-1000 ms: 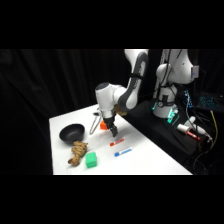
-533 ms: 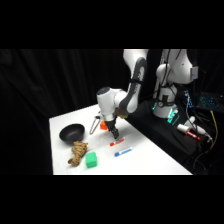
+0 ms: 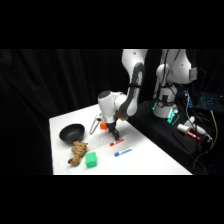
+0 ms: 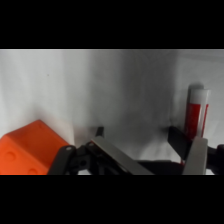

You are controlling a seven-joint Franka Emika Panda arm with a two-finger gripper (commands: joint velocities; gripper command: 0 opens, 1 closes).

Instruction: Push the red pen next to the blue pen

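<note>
Black curtains (image 3: 60, 80) behind a white table (image 3: 145, 160) (brightly lit).

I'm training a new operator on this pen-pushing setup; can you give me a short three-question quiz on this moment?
1. True or false: the red pen and the blue pen already lie touching each other.
2. Multiple choice: what lies on the table nearest the green block? A) the black bowl B) the brown knobbly object C) the orange block
3. Fill in: in the side view, the gripper is down at the ___ pen.

Key
1. False; a strip of bare table shows between them.
2. B
3. red
</note>
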